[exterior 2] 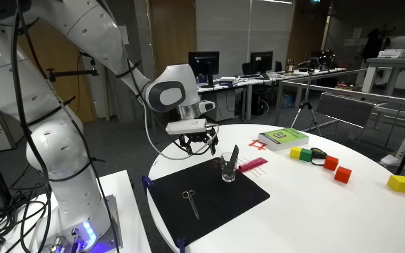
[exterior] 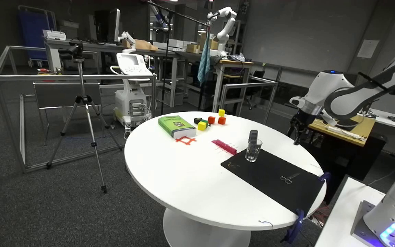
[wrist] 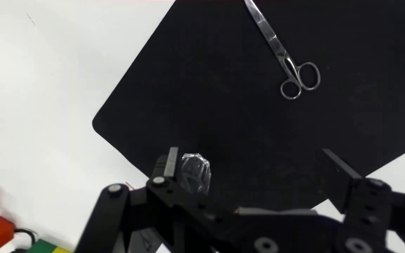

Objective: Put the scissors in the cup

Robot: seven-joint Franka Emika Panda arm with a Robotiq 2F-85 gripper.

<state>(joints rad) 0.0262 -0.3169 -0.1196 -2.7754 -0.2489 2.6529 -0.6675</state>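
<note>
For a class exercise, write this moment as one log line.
hand: open, empty; scissors: on black mat; cup: upright, dark object inside; task: not done

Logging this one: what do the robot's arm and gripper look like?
The arm is white with rounded links and a dark grey panel. Black ties wrap it, dark cables run alongside, and a blue light strip glows low down. The gripper is black and jointed, with silvery bolt heads and grey strips on its jaws; a flat whitish box is mounted above it.

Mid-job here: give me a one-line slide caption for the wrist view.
Scissors lying on the black mat, the glass cup partly hidden by the open gripper.
</note>
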